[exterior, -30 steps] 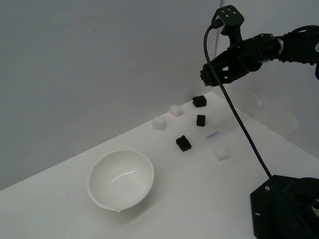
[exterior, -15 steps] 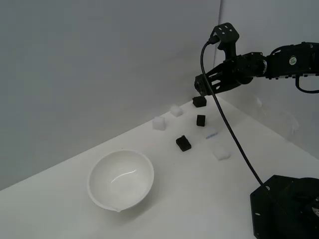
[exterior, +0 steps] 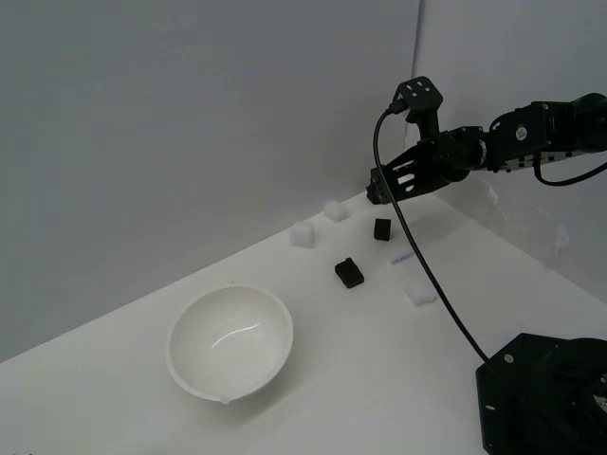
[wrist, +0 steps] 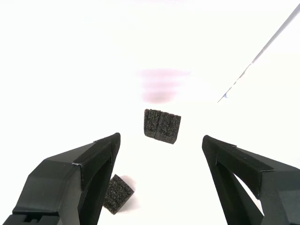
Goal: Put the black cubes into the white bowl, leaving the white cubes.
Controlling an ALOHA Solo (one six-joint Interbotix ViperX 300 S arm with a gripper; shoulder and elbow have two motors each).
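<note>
The white bowl (exterior: pixel 190 372) stands empty toward the exterior view's left. Two black cubes (exterior: pixel 382 228) (exterior: pixel 349 273) lie apart on the white table. My gripper (exterior: pixel 377 192) hangs low at the table's far edge, and its dark shape covers the spot behind those cubes. In the wrist view my gripper (wrist: pixel 160 139) is open, with a black cube (wrist: pixel 161 123) on the table just ahead of the gap. Another black cube (wrist: pixel 118 193) lies partly behind one finger (wrist: pixel 89 164). White cubes (exterior: pixel 334 210) (exterior: pixel 302 235) (exterior: pixel 420 293) lie around the black ones.
The arm's black base (exterior: pixel 545 393) fills the exterior view's lower right. Its cable (exterior: pixel 427 275) drapes from the wrist across the table above a faint white cube (exterior: pixel 402 256). A grey wall rises directly behind the table's far edge.
The gripper has come down and shifted toward the exterior view's left, onto the spot of the farthest black cube. Its jaws stay open. The cubes and bowl have not moved.
</note>
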